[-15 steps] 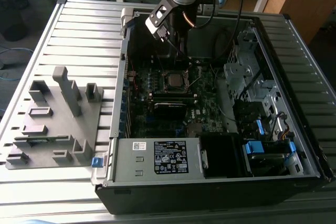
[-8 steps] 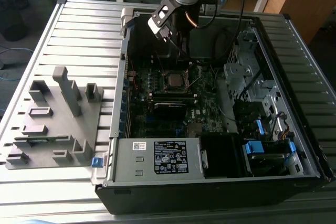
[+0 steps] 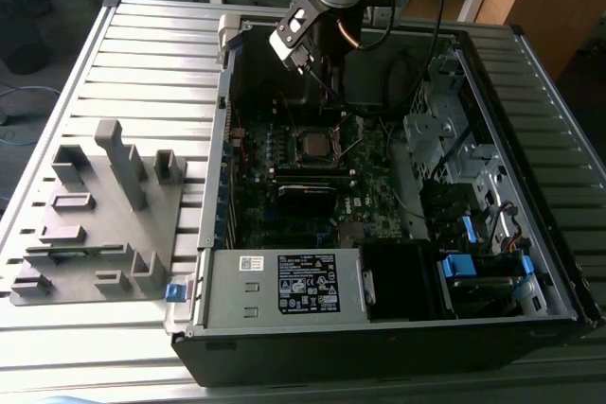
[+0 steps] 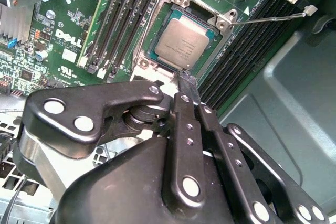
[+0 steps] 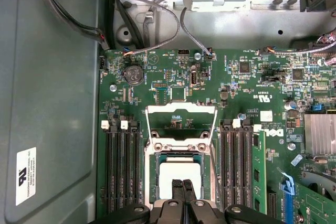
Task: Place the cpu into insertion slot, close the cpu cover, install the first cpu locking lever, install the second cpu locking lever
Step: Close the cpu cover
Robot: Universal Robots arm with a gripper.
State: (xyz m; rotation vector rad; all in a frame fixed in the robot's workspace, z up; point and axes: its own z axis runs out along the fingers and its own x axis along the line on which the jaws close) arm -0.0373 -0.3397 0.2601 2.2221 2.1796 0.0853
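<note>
The cpu (image 4: pixel 181 43), a flat silver-tan square, lies in the insertion slot (image 4: pixel 140 59) on the green motherboard; it is also in the first wrist view (image 5: pixel 181 172). The cpu cover (image 5: pixel 181 109), a silvery frame with a cut-out middle, stands swung open on the far side of the slot. One thin wire locking lever (image 4: pixel 270 19) sticks out sideways, unlatched. My gripper (image 4: pixel 186 80) is shut with nothing between its fingers, its tips (image 5: pixel 182 184) just over the chip's near edge. In the exterior view the gripper (image 3: pixel 320 78) hangs inside the case above the slot (image 3: pixel 312 144).
Long black memory slots (image 5: pixel 122 166) flank the socket on both sides. The open computer case (image 3: pixel 218 120) has metal walls, cables (image 5: pixel 79 22) and drive bays (image 3: pixel 454 153) around the board. A grey fixture block (image 3: pixel 104 205) sits on the slatted table at the exterior view's left.
</note>
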